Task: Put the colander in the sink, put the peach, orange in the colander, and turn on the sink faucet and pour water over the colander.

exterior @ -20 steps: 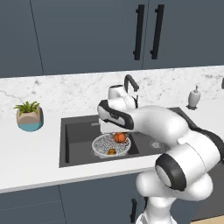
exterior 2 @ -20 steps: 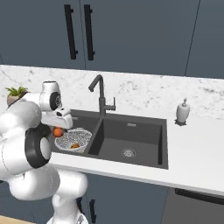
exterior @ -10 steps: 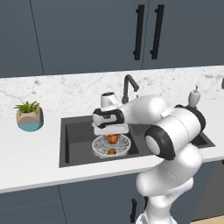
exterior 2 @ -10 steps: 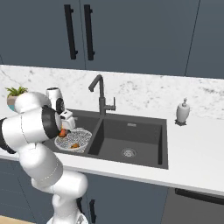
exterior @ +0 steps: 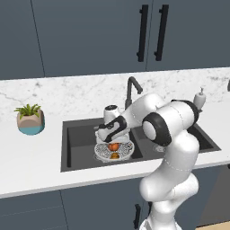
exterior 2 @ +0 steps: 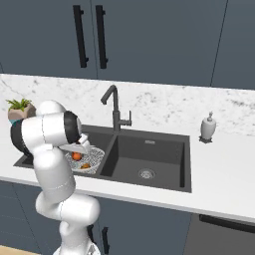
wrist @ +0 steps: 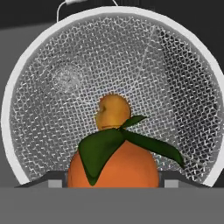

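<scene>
One fruit is sitting inside the white wire-mesh colander (exterior: 114, 151) in the left basin of the dark grey double sink (exterior: 80, 134), walls leaving room on both sides. The end effector (exterior: 111, 136) is hovering just above, gripping the leafy reddish-orange peach (wrist: 114, 166); the smaller yellow-orange orange (wrist: 113, 112) is lying beyond it.

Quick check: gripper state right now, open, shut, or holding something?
Gripper: shut on the orange, held just above the colander, where the peach already lies.
</scene>
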